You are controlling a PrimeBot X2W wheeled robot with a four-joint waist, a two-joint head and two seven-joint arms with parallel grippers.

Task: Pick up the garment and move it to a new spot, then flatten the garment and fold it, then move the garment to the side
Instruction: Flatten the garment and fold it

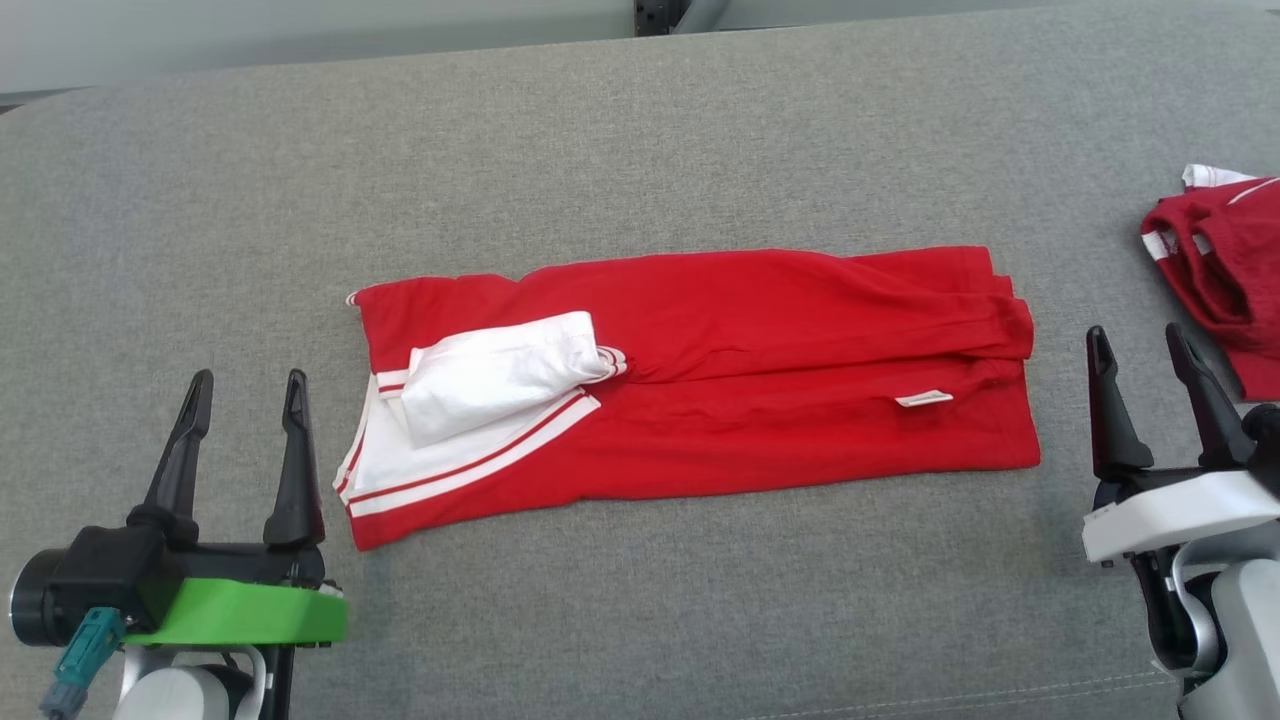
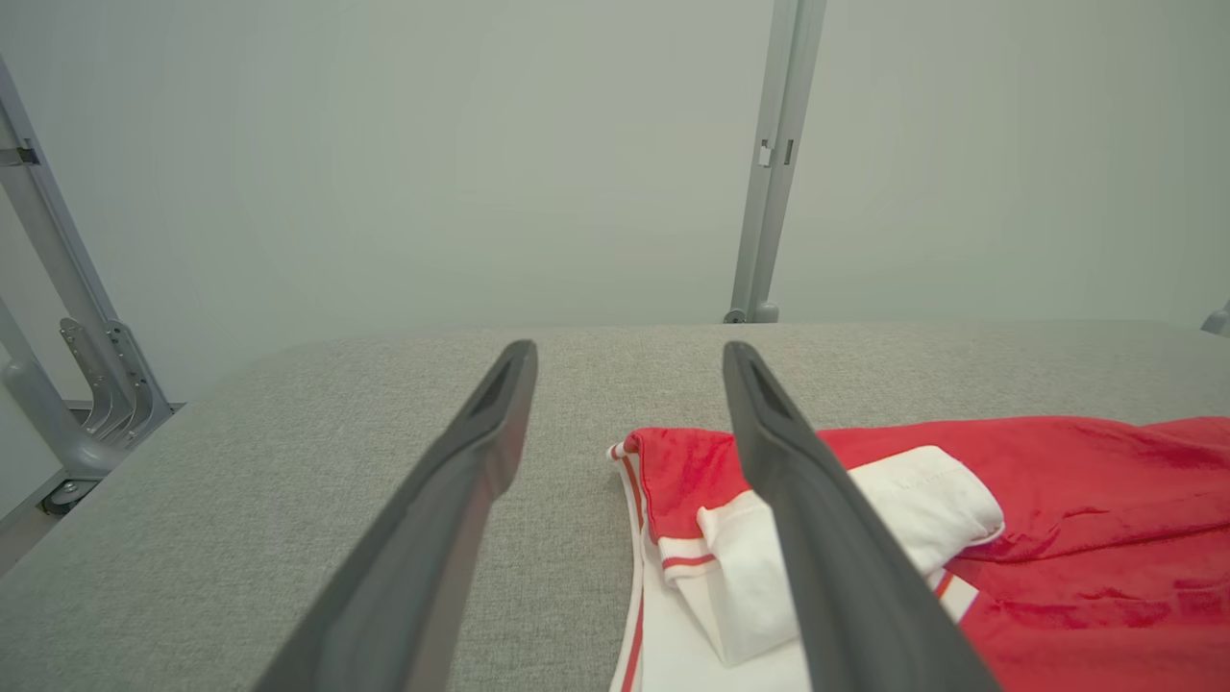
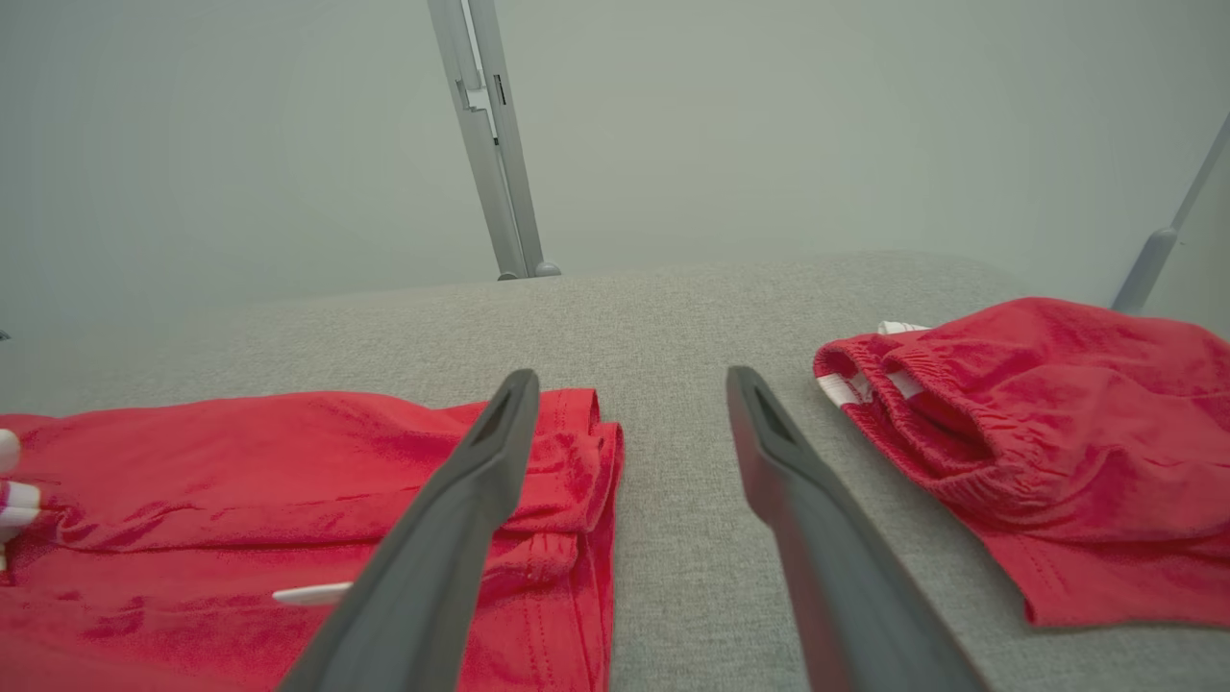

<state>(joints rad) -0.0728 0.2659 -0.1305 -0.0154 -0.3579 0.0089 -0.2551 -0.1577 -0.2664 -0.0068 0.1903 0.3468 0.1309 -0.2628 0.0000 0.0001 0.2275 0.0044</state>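
**Red garment folded long on the grey table, both claws spread beside it**

Your garment (image 1: 750, 380) lies as a long, folded red band across the middle of the grey table (image 1: 600, 120). From its left end you see a white panel edged with red stripes. A white sleeve is folded over that panel. Then comes plain red cloth with soft creases, a small white tag near the right end, and layered hems at the right edge.

In the left wrist view one dark finger covers part of the white sleeve, and the cloth runs out of frame on the right. The print on the tag is too small to read. At the far right a second red garment (image 1: 1225, 270) lies crumpled with white trim, cut off by the edge of the head view.

Your left gripper (image 1: 249, 378) sits just off the garment's near-left corner, its fingers spread and empty, clear of the cloth. Your right gripper (image 1: 1136, 332) stands just past the garment's right end. It is likewise spread and empty, between the two red pieces.
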